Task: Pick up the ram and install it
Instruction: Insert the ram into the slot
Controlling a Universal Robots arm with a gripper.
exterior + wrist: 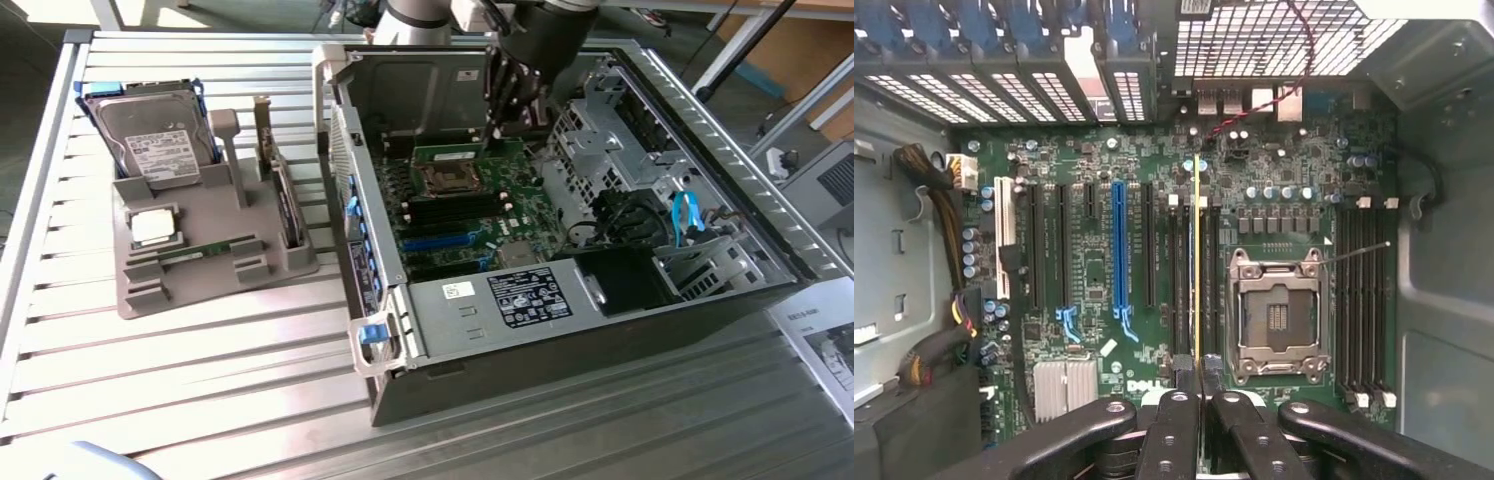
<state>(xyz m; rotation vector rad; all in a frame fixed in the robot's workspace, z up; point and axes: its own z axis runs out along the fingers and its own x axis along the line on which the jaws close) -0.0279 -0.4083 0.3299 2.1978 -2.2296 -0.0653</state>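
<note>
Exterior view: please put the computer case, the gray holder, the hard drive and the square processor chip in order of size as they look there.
1. Computer case, clearly the largest.
2. Gray holder.
3. Hard drive; it leans in the holder, so it may look shorter than it is.
4. Processor chip, the smallest.

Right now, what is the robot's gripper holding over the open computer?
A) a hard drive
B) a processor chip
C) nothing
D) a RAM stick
D: the gripper is shut on the ram, a thin stick seen edge-on above the motherboard, while the hard drive and processor chip sit in the grey holder.
</note>
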